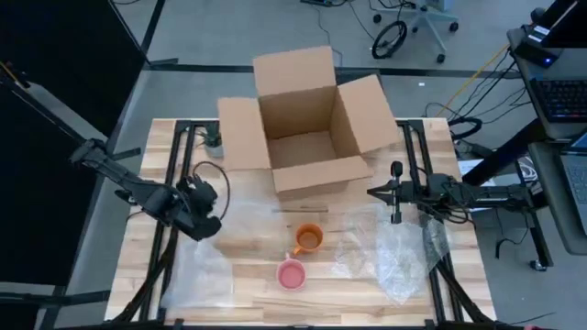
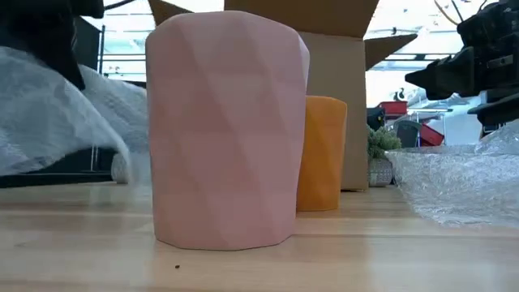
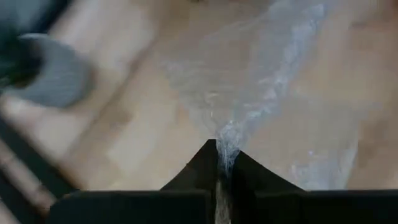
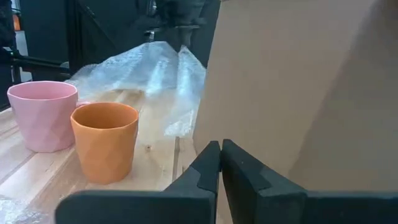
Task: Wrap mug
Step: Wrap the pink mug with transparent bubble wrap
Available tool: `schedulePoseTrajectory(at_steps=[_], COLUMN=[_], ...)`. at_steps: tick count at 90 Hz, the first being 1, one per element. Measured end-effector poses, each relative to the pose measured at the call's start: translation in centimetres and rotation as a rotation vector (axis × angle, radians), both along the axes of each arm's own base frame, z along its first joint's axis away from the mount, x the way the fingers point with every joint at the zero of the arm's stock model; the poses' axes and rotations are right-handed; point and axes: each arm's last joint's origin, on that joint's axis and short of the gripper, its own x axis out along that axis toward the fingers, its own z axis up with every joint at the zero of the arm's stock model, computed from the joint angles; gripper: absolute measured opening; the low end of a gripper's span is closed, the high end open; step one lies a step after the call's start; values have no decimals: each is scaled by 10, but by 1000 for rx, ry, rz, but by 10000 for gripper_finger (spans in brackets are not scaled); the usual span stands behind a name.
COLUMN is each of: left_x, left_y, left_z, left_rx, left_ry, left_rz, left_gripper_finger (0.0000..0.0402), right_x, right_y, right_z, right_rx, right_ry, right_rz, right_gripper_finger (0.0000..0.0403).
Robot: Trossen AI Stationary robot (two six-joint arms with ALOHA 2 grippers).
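Note:
An orange mug [image 1: 309, 239] and a pink mug [image 1: 292, 273] stand upright on the wooden table near its front middle; both also show in the right wrist view, the orange mug [image 4: 104, 140] and the pink mug [image 4: 42, 114]. Left of them lies a sheet of bubble wrap [image 1: 197, 266], with my left gripper [image 1: 209, 223] shut on it. A second sheet of bubble wrap [image 1: 394, 257] lies at the right. My right gripper [image 4: 219, 152] is shut on nothing and hovers by the cardboard box's front right corner. My left gripper pinches a gathered bunch of the bubble wrap [image 3: 222, 138] between its two fingers, coming from above and slanting down. The sheet rises to a peak [image 4: 181, 55] at the fingers and fans out below them, its lower part lying on the table.
An open cardboard box [image 1: 307, 128] with its flaps spread stands at the far middle, close in front of my right gripper. A small potted plant [image 1: 213, 139] stands at the box's left. Black frame rails run along both table sides.

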Motion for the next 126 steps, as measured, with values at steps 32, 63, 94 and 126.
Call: schedulePoseTrajectory(at_steps=[32,63,94,126], left_x=[2,2,11,3], left_y=[-2,-3,-3,2], left_z=[-38,-38,9,13], left_rx=[-54,-103,-168,-138], left_ry=[-24,51,34,93], left_rz=[20,-55,-131,-143], left_gripper_finger=[7,121,161,138], right_x=[0,0,0,-7], right_y=[0,0,0,3], right_z=[0,0,4,41], right_rx=[0,0,-1,585], right_ry=[0,0,-36,-446], right_rz=[0,0,3,190], right_gripper_finger=[0,0,0,0])
